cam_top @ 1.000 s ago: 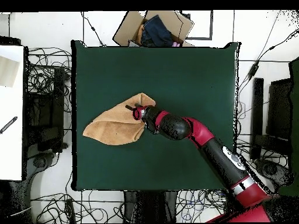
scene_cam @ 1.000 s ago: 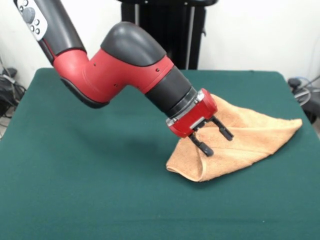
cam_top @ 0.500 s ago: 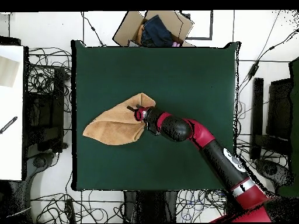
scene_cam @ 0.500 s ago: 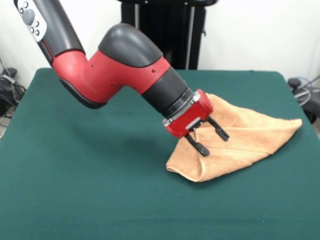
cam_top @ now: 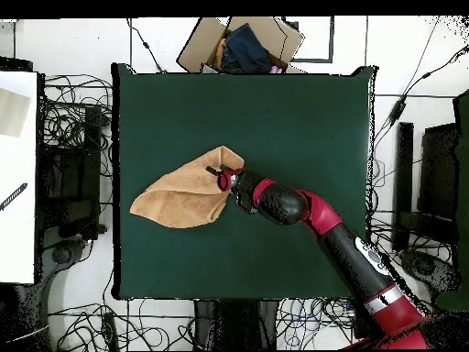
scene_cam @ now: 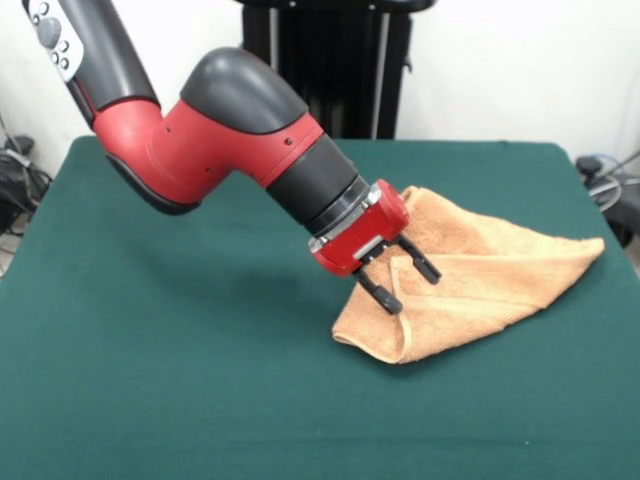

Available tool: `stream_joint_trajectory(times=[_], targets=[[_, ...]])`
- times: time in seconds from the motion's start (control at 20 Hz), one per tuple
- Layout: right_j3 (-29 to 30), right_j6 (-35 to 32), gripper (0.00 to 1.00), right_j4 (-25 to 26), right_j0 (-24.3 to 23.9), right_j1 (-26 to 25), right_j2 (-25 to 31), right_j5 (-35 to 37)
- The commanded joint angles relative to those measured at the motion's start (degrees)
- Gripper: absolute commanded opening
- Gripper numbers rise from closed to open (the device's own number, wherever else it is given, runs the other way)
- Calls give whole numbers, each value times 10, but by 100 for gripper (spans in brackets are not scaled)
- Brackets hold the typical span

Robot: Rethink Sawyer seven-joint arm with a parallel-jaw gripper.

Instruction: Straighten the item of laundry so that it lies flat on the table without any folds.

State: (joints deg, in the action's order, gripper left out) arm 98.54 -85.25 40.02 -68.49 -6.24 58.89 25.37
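The item of laundry [scene_cam: 480, 275], a peach-orange towel, lies folded over itself in a rough triangle on the right half of the green table [scene_cam: 180, 380]. A thick fold runs along its near left corner and its far point reaches toward the table's right edge. My gripper [scene_cam: 410, 287] hangs open just above the towel's left part, fingers spread and holding nothing. In the overhead view the towel [cam_top: 179, 197] sits left of centre on the table [cam_top: 293, 119], with the gripper [cam_top: 218, 173] at the towel's upper right corner.
A cardboard box [cam_top: 240, 44] holding dark cloth stands beyond the table's far edge in the overhead view. Cables lie on the floor around the table. A white surface [cam_top: 16, 174] stands off the left side.
The arm has drawn back a little to the left in the front view, carrying the open gripper toward the towel's left edge. The towel has not moved.
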Motion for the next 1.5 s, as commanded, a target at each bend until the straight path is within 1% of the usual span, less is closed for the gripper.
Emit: stream_joint_trajectory(times=[0.05,0.3,0.6,1.05,1.5], targets=[[-32,85,100,20,4,-1,-40,28],[-30,78,100,31,5,-8,-45,8],[-17,52,100,65,10,-7,-60,-45],[-45,100,100,36,-2,-28,-42,13],[-50,105,100,29,-4,-26,-36,25]])
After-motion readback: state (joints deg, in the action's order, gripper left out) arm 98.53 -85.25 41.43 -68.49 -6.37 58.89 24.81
